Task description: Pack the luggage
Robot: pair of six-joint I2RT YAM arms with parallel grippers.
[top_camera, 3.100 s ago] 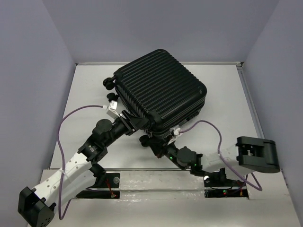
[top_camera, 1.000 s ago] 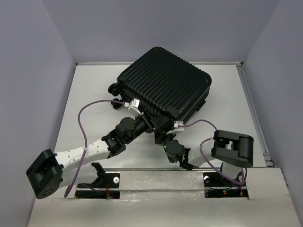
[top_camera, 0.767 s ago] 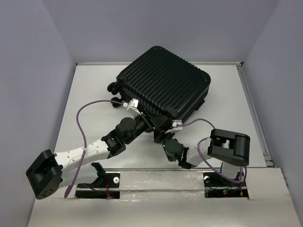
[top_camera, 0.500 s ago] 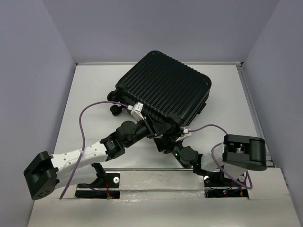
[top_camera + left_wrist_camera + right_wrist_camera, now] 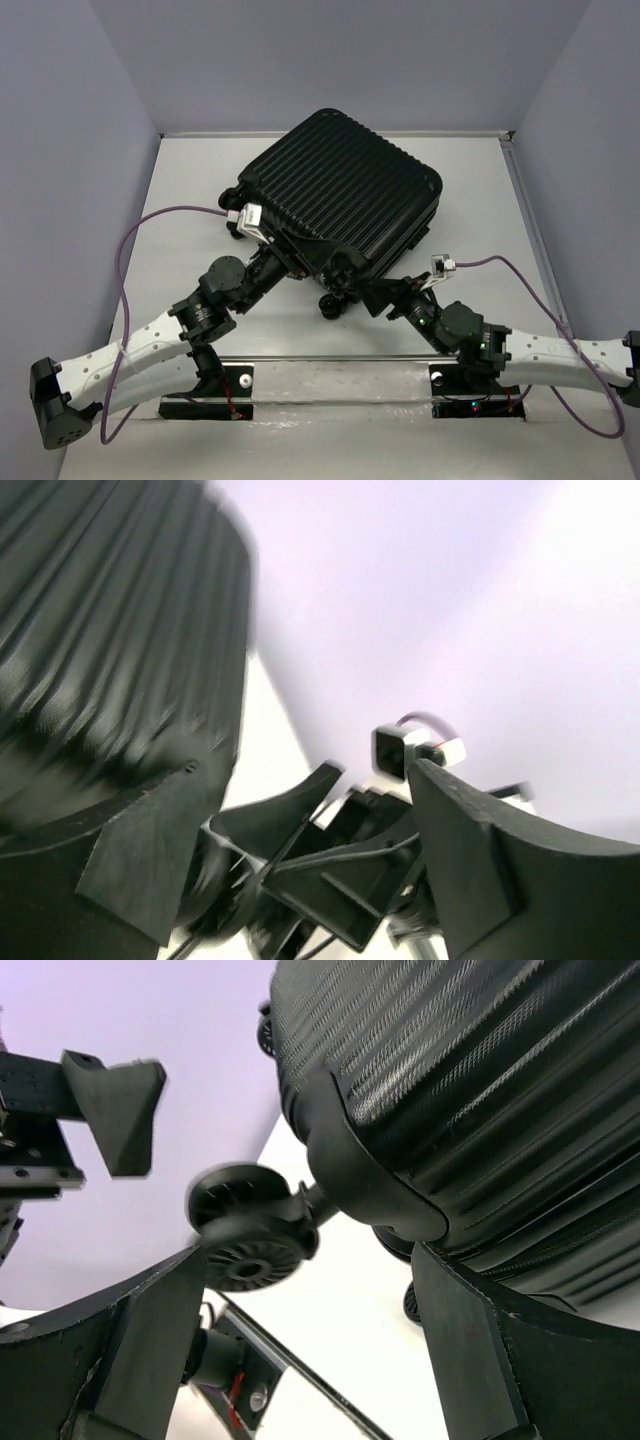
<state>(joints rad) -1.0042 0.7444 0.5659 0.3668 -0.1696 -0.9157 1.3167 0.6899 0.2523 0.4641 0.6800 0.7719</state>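
Note:
The luggage [image 5: 345, 190], a black ribbed hard-shell suitcase, lies shut and askew on the white table [image 5: 200, 200]. My left gripper [image 5: 293, 258] is at its near left edge, open, with nothing between the fingers. In the left wrist view the ribbed shell [image 5: 110, 630] fills the upper left, and the left gripper [image 5: 308, 775] frames the other arm's fingers. My right gripper [image 5: 357, 286] is open beside a caster wheel [image 5: 333, 302] at the near corner. In the right wrist view that wheel [image 5: 250, 1232] hangs just above the right gripper [image 5: 310, 1260], under the shell [image 5: 460, 1090].
Two more caster wheels [image 5: 236, 190] stick out at the suitcase's left side. Purple cables [image 5: 160, 215] loop off both wrists. Lilac walls close the table on three sides. The metal mounting rail [image 5: 330, 375] with both arm bases runs along the near edge.
Both grippers have opened. The right arm has risen and stretched out to the right, and the left arm has risen and shifted slightly right. The suitcase has shifted slightly left.

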